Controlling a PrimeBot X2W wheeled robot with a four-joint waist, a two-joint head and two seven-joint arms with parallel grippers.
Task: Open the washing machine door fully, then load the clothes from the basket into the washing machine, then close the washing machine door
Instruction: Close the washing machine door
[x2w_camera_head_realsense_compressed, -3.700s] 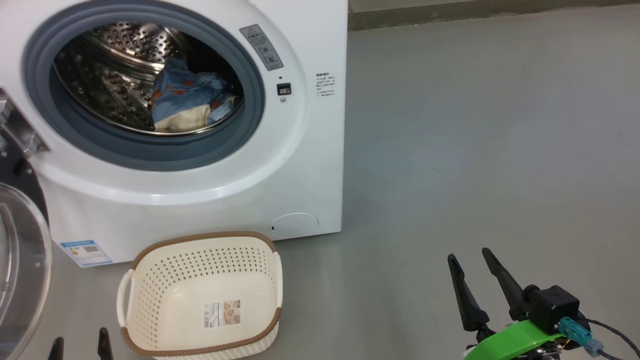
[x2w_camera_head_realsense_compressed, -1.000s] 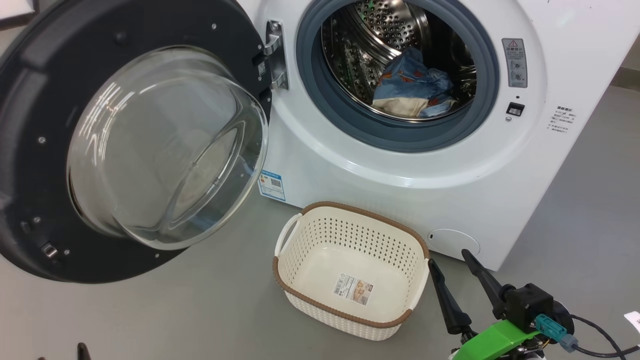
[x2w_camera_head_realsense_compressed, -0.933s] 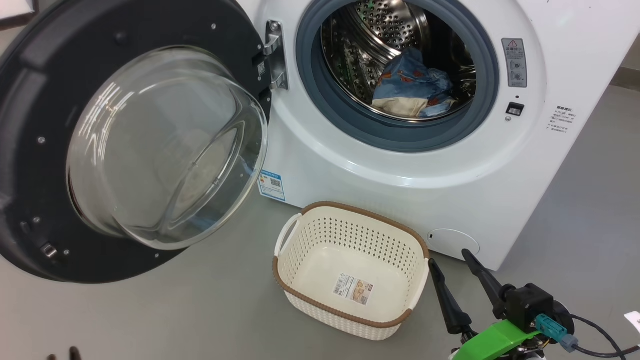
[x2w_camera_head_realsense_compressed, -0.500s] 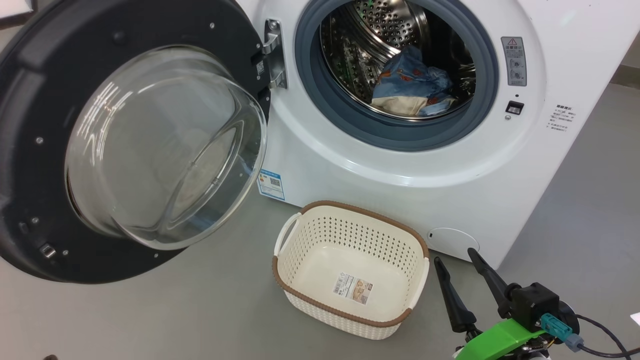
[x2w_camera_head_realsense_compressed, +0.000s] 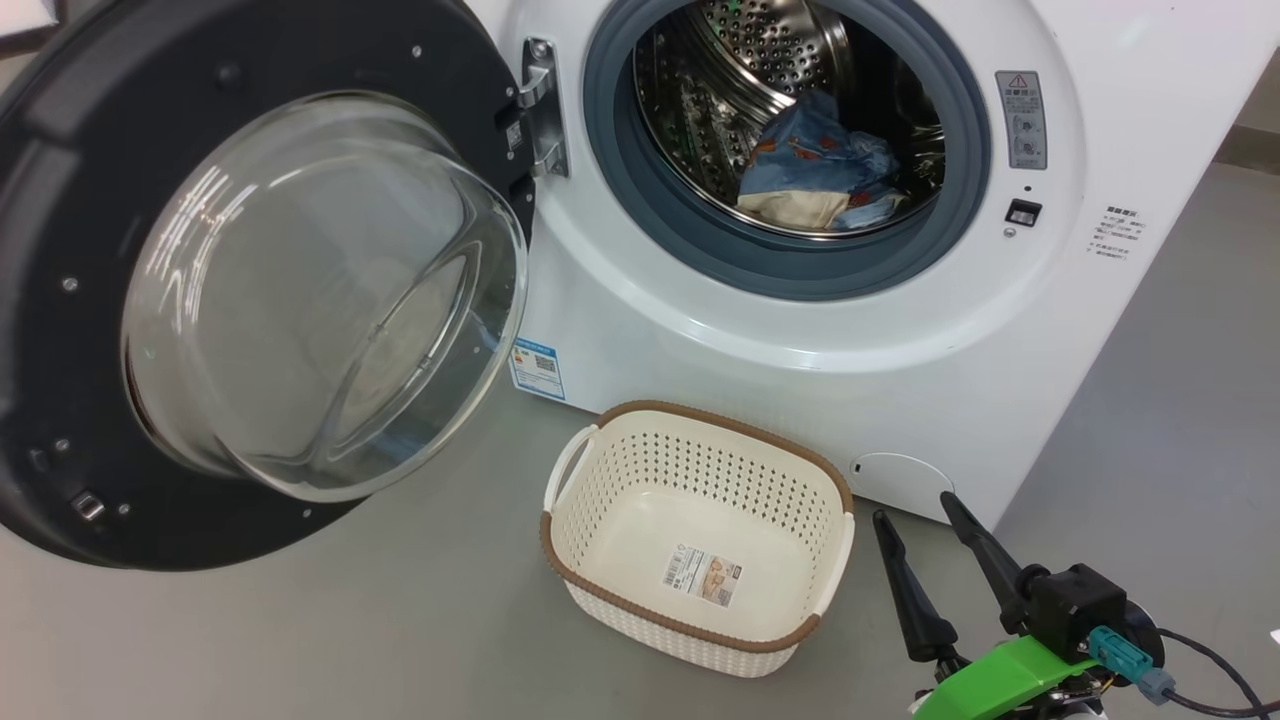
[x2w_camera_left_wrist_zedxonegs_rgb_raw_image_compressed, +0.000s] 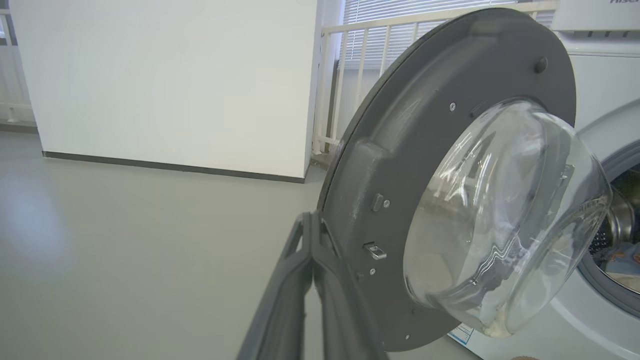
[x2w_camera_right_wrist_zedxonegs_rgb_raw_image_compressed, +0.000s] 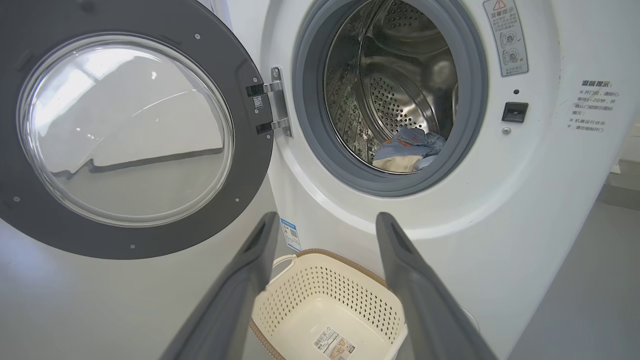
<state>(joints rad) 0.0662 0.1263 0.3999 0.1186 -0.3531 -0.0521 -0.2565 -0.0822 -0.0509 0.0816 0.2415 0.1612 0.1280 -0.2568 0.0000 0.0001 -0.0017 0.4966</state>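
Inside the steel perforated drum (x2w_camera_head_realsense_compressed: 760, 60) of the washing machine (x2w_camera_head_realsense_compressed: 760, 400), the head view shows the clothes (x2w_camera_head_realsense_compressed: 810, 175), a soft blue bundle with a cream part. On the grey floor (x2w_camera_head_realsense_compressed: 400, 620) stands the basket (x2w_camera_head_realsense_compressed: 690, 415), of perforated cream plastic with a brown woven-look rim. The washing machine door (x2w_camera_head_realsense_compressed: 320, 290), a black ring around bulging clear glass, stands wide open. The left wrist view gives its side profile. There the left gripper (x2w_camera_left_wrist_zedxonegs_rgb_raw_image_compressed: 311, 225) is clenched and holds nothing. The right gripper (x2w_camera_head_realsense_compressed: 912, 508) is spread apart and holds nothing.
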